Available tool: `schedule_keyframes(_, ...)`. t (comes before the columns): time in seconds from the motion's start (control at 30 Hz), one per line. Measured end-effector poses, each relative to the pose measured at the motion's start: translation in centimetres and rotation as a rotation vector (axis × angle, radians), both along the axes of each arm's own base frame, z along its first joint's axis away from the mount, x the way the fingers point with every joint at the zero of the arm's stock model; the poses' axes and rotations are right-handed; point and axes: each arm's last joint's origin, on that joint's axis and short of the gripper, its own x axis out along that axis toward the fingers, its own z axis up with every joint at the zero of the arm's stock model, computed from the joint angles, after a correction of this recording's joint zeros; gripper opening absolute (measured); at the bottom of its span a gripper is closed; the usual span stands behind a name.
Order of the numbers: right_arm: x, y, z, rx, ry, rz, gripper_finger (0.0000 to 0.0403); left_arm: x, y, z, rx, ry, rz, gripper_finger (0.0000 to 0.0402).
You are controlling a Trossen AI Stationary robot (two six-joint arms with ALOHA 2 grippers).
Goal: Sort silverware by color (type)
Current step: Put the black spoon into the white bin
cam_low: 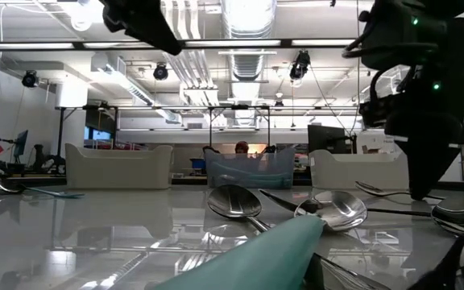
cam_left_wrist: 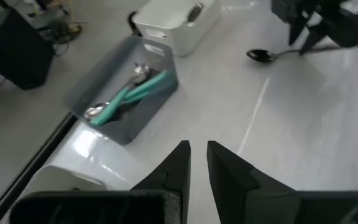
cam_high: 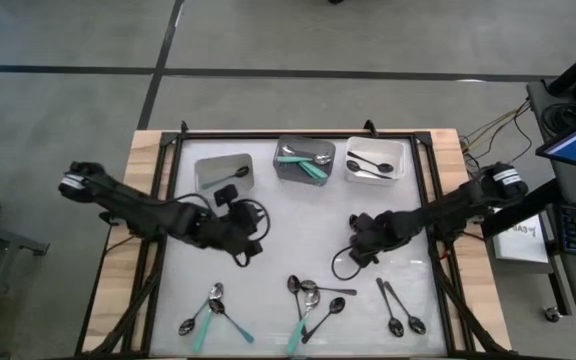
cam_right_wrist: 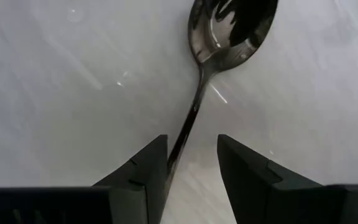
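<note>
On the glossy white surface, the right gripper hangs right of centre over a shiny black spoon. Its jaws stand open astride the thin handle, which runs straight out from them to the bowl. The left gripper, jaws nearly closed and empty, waits near the back-left bins.

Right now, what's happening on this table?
Spoon sorting is under way. The right gripper is low over a shiny spoon, its open fingers straddling the handle without closing yet. The left gripper holds nothing and faces the grey bin, which holds teal-handled spoons. More spoons lie unsorted along the table's near edge.
</note>
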Motion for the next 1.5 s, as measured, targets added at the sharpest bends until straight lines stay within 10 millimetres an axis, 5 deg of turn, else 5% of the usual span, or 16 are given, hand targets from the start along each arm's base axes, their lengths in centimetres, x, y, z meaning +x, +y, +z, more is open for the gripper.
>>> schedule_keyframes(0.3,0.3,-0.2,-0.6,-0.011,0.029,0.024,0.0122,-0.7,-0.1,0.0,0.080,-0.067,0.106,0.0038)
schedule_keyframes(0.67,0.7,-1.2,-0.7,0.049,0.042,0.093,0.0018,-0.7,0.0,-0.1,0.121,-0.092,0.159,0.0038)
schedule_keyframes(0.8,0.8,-1.7,-0.4,0.061,0.034,0.109,0.0011,-0.7,0.1,0.0,0.118,-0.101,0.168,0.0038)
schedule_keyframes(1.1,1.5,-3.7,3.6,0.023,-0.127,0.160,0.0010,-1.4,0.4,1.1,0.137,-0.186,0.242,0.0038)
schedule_keyframes(1.5,0.6,-10.2,8.3,-0.127,-0.271,0.113,0.0009,-3.3,1.2,3.0,0.179,-0.247,0.299,0.0038)
